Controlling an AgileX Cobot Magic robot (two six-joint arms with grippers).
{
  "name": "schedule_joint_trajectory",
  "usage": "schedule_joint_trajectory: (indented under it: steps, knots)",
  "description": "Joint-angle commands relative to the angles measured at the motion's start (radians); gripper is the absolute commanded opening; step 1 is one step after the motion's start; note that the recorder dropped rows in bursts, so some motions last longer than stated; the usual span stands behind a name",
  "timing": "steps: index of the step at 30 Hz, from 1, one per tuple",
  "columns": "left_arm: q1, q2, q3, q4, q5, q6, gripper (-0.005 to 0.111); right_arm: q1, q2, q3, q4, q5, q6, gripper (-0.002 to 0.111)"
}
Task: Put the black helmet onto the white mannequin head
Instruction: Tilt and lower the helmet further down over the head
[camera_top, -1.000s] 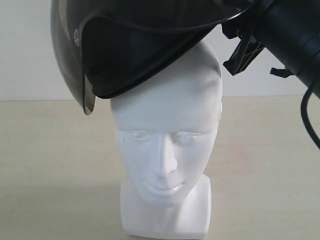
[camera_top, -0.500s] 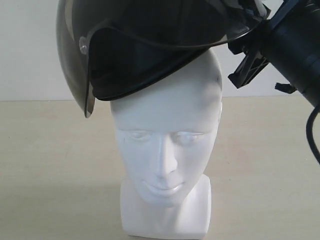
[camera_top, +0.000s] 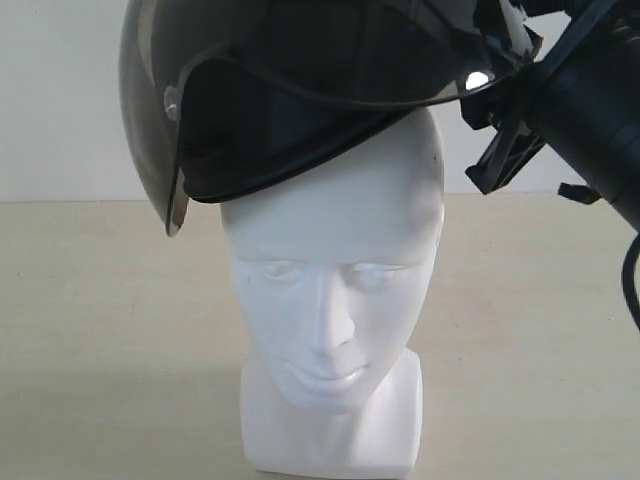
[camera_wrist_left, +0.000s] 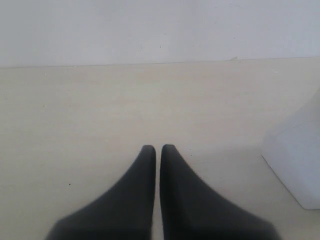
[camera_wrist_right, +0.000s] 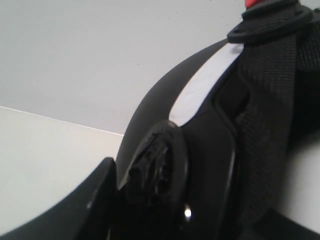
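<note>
The black helmet (camera_top: 300, 90) hangs tilted over the crown of the white mannequin head (camera_top: 340, 270). Its smoky visor (camera_top: 150, 130) droops at the left, and its right side is raised. My right gripper (camera_top: 492, 75) is shut on the helmet's rim at the upper right. In the right wrist view one finger (camera_wrist_right: 75, 210) presses the outside of the shell (camera_wrist_right: 210, 140), beside a black strap (camera_wrist_right: 265, 100). My left gripper (camera_wrist_left: 158, 148) is shut and empty, low over the table, with the mannequin's neck base (camera_wrist_left: 297, 150) close beside it.
A beige tabletop (camera_top: 100, 330) runs back to a plain white wall (camera_top: 60, 100). The right arm's dark body and cable (camera_top: 600, 130) fill the upper right of the exterior view.
The helmet has shifted a little to the right over the head, carried by the right arm, which moved right and slightly down. The mannequin head has stayed put.
</note>
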Motion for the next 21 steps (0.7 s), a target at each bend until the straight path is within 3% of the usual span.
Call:
schedule_joint_trajectory:
  steps: [1, 21]
  knots:
    - [0.0, -0.004, 0.004, -0.002, -0.01, 0.002, 0.004, -0.017, -0.007, 0.062, 0.02, 0.041, -0.092, 0.0]
    - [0.0, -0.004, 0.004, -0.002, -0.01, 0.002, 0.004, -0.017, -0.007, 0.113, -0.03, 0.131, -0.105, 0.0]
